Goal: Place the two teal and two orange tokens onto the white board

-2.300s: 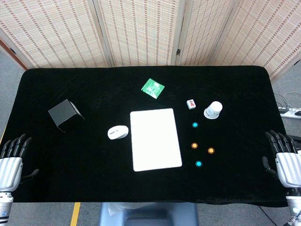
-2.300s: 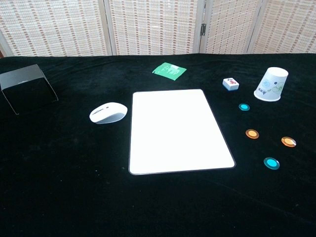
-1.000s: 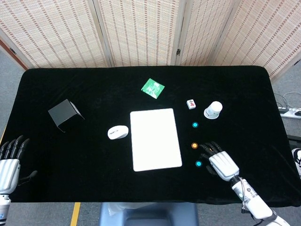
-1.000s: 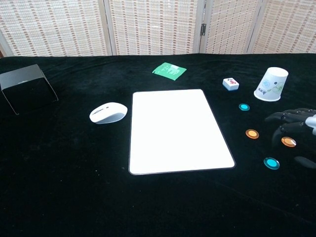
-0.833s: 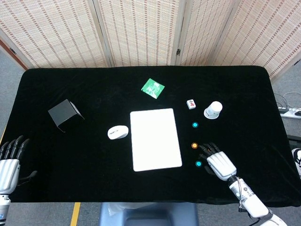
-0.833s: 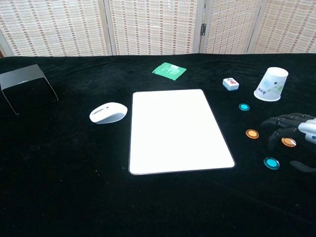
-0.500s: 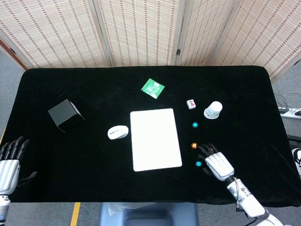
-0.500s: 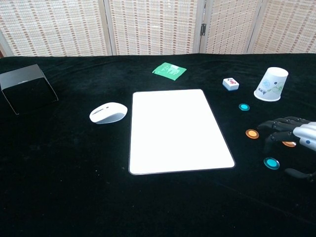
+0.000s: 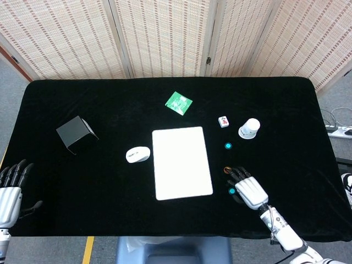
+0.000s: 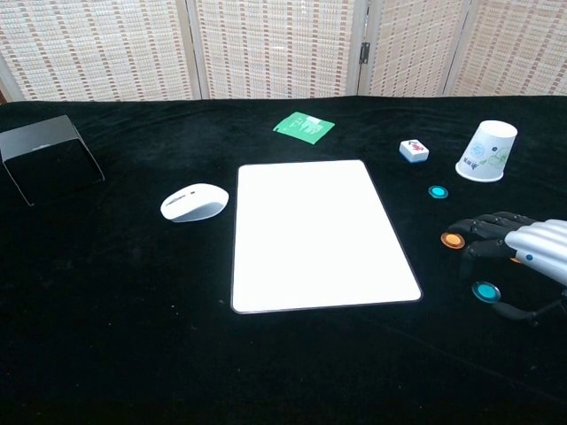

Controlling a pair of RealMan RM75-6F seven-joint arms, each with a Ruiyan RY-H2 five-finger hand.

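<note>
Chest view: right hand [image 10: 523, 243] low beside the white board [image 10: 319, 232], fingers spread, holding nothing, tips by one orange token [image 10: 453, 239]. Near teal token [image 10: 485, 291] under the thumb. Far teal token [image 10: 438, 191] near the paper cup [image 10: 487, 150]. Left hand [image 9: 10, 193] far off, fingers apart, empty.

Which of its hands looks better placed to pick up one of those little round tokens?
The right hand: its fingertips are at the orange token, with a teal token just beside it. The left hand rests at the table's far left edge.
</note>
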